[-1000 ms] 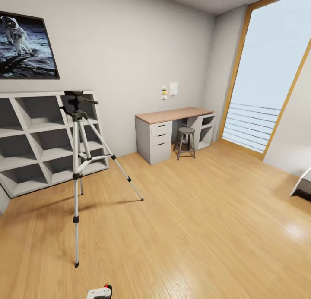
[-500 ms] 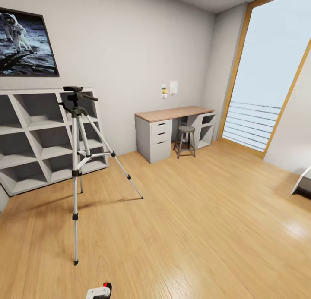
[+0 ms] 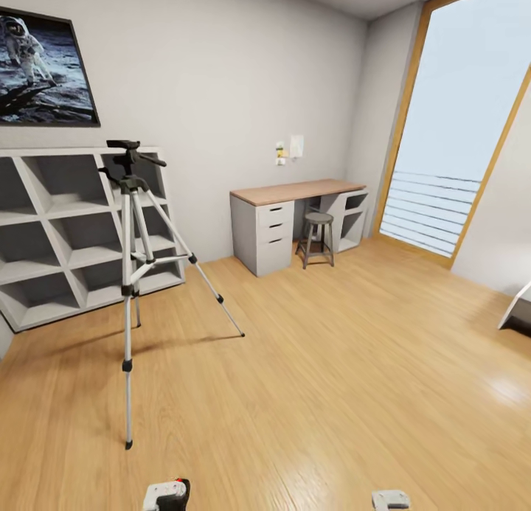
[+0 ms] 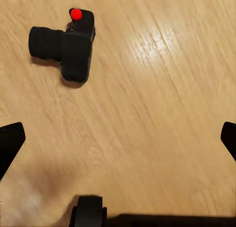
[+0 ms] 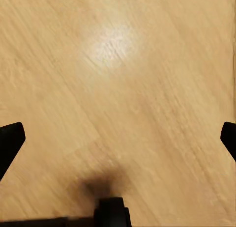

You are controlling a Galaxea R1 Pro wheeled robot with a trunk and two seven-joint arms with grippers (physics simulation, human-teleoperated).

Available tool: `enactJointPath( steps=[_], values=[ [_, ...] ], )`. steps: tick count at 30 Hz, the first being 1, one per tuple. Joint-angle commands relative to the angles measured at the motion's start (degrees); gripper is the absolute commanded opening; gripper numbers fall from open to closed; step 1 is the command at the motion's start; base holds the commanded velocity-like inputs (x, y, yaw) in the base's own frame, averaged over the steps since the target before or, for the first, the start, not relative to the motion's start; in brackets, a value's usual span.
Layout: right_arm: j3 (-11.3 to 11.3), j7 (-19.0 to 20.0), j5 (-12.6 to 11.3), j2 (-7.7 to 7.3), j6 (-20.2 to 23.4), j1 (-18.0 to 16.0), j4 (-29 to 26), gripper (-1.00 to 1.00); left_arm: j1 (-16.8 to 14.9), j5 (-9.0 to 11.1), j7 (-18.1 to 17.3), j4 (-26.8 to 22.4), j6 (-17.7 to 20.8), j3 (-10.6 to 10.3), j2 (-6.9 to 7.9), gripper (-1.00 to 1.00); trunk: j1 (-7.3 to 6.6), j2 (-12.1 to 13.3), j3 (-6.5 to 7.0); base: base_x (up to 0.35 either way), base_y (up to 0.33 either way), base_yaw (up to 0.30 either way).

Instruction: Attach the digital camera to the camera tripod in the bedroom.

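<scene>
The digital camera (image 4: 66,42) lies on the light wood floor, a chunky black body with a stubby lens and a red dot at one corner. My left gripper (image 4: 118,141) hangs open above the floor, apart from the camera, with bare planks between its fingers. My right gripper (image 5: 118,138) is also open over bare floor. The camera tripod (image 3: 129,194) stands upright at the left of the head view on three spread silver legs, its dark head bare. A black corner with a red dot (image 3: 179,487), seemingly the camera, peeks from behind my left arm's white end.
White cube shelves (image 3: 44,231) stand against the wall behind the tripod, under an astronaut poster (image 3: 40,68). A desk (image 3: 295,194) with a stool (image 3: 317,238) sits at the back. A tall window (image 3: 464,127) is on the right. Open wood floor spreads across the middle.
The whole head view has shifted a little, so the tripod and shelves sit slightly higher in the picture. My right arm's white end now shows at the bottom edge.
</scene>
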Motion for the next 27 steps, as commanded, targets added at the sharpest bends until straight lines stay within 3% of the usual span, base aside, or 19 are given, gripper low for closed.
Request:
enactJointPath(
  steps=[1, 2, 3, 7, 11, 14, 16, 21, 27],
  values=[
    [-0.09, -0.21, -0.03, -0.02, 2.06, -0.03, -2.84, 1.0, -0.01, 0.52, -0.02, -2.1, 2.22, 0.23, 0.02, 1.0, 0.22, -0.44, -0.24, 0.0, 0.0, 0.0],
    [-0.14, -0.26, -0.12, -0.03, 2.78, -0.02, -4.14, 1.0, -0.01, 0.5, 0.01, -3.35, 3.55, 0.27, -0.01, 1.0, 0.44, -0.84, -0.42, 0.0, 0.0, 0.0],
    [-0.3, -0.33, -0.41, 0.01, 5.2, -0.06, -11.04, 1.0, -0.01, 0.38, 0.11, -14.79, 15.9, 0.39, -0.23, 1.0, 0.66, -1.24, -0.6, 0.0, 0.0, 0.0],
    [-0.33, -0.34, -0.36, 0.07, 6.34, -0.07, -14.85, 1.0, -0.01, 0.38, 0.04, -23.49, 24.13, 0.39, -0.24, 1.0, 1.54, -2.85, -1.32, 0.0, 0.0, 0.0],
    [-0.35, -0.35, -0.34, 0.1, 8.34, -0.08, -18.08, 1.0, -0.01, 0.41, -0.02, -30.19, 28.95, 0.41, -0.27, 1.0, 2.42, -4.45, -2.04, 0.0, 0.0, 0.0],
    [-0.35, -0.36, -0.33, 0.15, 10.62, -0.06, -20.54, 1.0, -0.01, 0.4, 0.04, -33.03, 30.58, 0.42, -0.28, 1.0, 3.08, -5.66, -2.58, 0.0, 0.0, 0.0],
    [-0.35, -0.36, -0.32, 0.25, 15.61, -0.04, -23.71, 1.0, -0.01, 0.35, 0.14, -32.51, 30.39, 0.3, -0.36, 1.0, 3.51, -6.46, -2.94, 0.0, 0.0, 0.0],
    [-0.35, -0.3, -0.27, 0.32, 17.06, -0.02, -24.39, 1.0, -0.01, 0.04, 0.21, -29.82, 25.74, 0.11, -0.37, 1.0, 4.61, -8.46, -3.84, 0.0, 0.0, 0.0],
    [-0.35, -0.28, -0.19, 0.24, 17.35, -0.02, -24.4, 1.0, -0.01, -0.22, 0.23, -29.04, 23.49, -0.04, -0.37, 1.0, 5.93, -10.87, -4.91, 0.0, 0.0, 0.0]
  ],
)
